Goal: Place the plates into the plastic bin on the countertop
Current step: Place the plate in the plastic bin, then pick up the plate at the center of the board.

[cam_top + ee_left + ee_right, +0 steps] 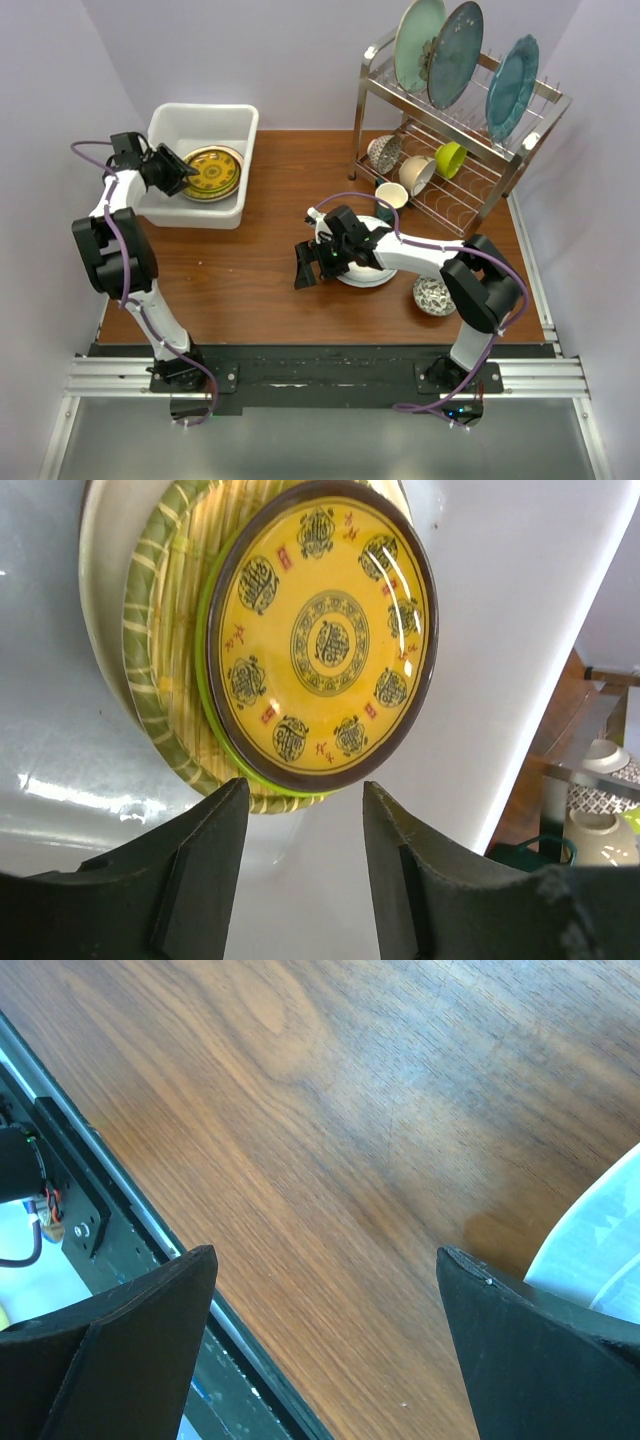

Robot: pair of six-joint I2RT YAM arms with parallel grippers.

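White plastic bin [172, 125] sits at the upper left of the top view on the wood-grain countertop [250, 280]. It holds a stack of plates [212, 173]: a yellow-faced, dark-rimmed one on top, a lime green edge under it, then a woven yellow one and a pale one lowest. The left gripper [305, 800] hangs over the stack's edge, its claw spread with nothing between the fingers. At frame centre the right gripper [325, 1260] is spread wide above bare wood, just beside a white plate [595, 1250].

Bright even light; glare on yellow plate [325, 638]; soft shadows
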